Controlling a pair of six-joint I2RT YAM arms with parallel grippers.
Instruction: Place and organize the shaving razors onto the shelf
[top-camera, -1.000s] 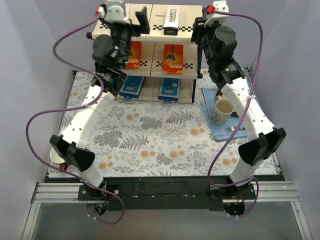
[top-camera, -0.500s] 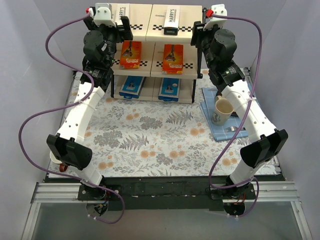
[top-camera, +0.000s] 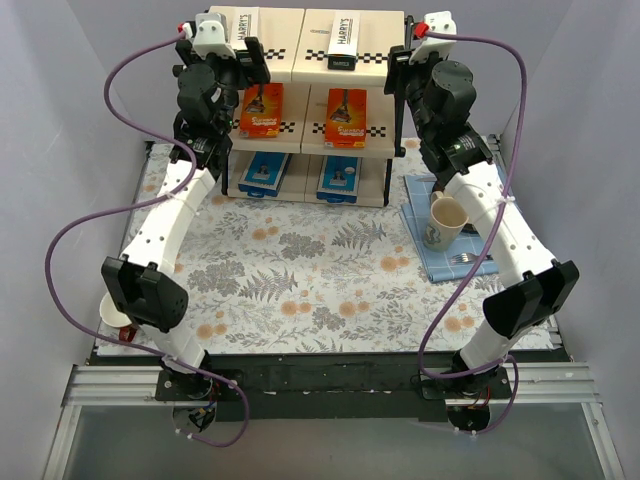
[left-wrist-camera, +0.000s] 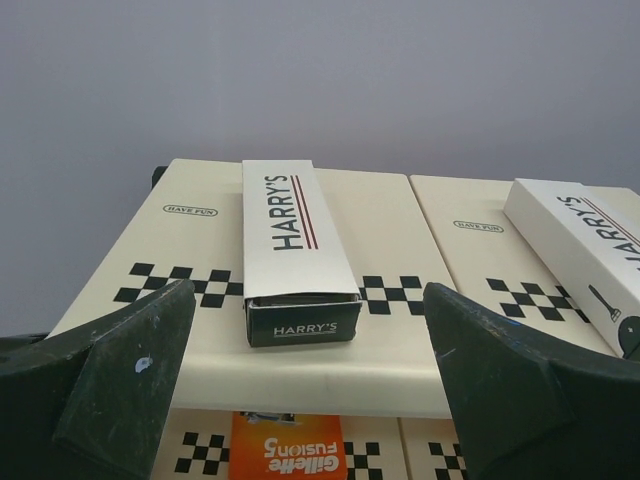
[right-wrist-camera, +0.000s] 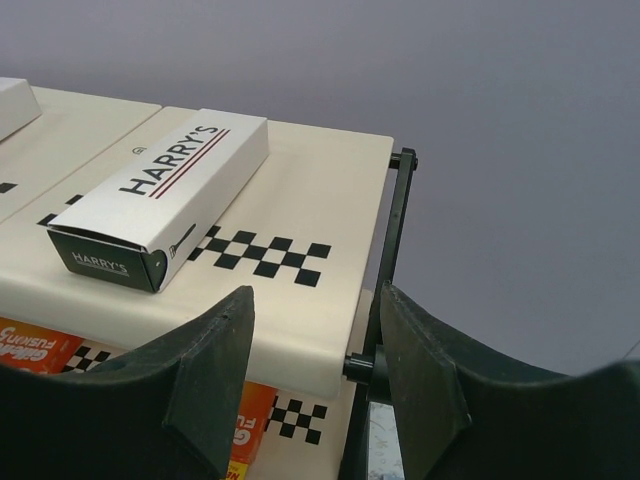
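Note:
The shelf (top-camera: 300, 72) stands at the back of the table. Its top board (left-wrist-camera: 390, 340) carries two white HARRY'S boxes, one on the left (left-wrist-camera: 292, 250) and one on the right (right-wrist-camera: 165, 195). On the middle tier lie two orange Gillette cards (top-camera: 262, 110) (top-camera: 345, 117), and on the bottom tier two blue-and-white boxes (top-camera: 265, 172) (top-camera: 339, 176). My left gripper (left-wrist-camera: 308, 300) hovers in front of the left HARRY'S box, wide open and holding nothing. My right gripper (right-wrist-camera: 315, 300) is open and empty at the top board's right front corner, beside the black post (right-wrist-camera: 398, 210).
A beige mug (top-camera: 445, 222) stands on a blue cloth (top-camera: 425, 260) with a fork (top-camera: 470, 260), right of the shelf. A floral cloth (top-camera: 300, 270) covers the table. A white cup (top-camera: 113, 312) sits at the left edge. Grey walls close in the sides.
My left gripper opened wide and drew back to the left, leaving the left HARRY'S box lying on the top board. The right arm has barely moved.

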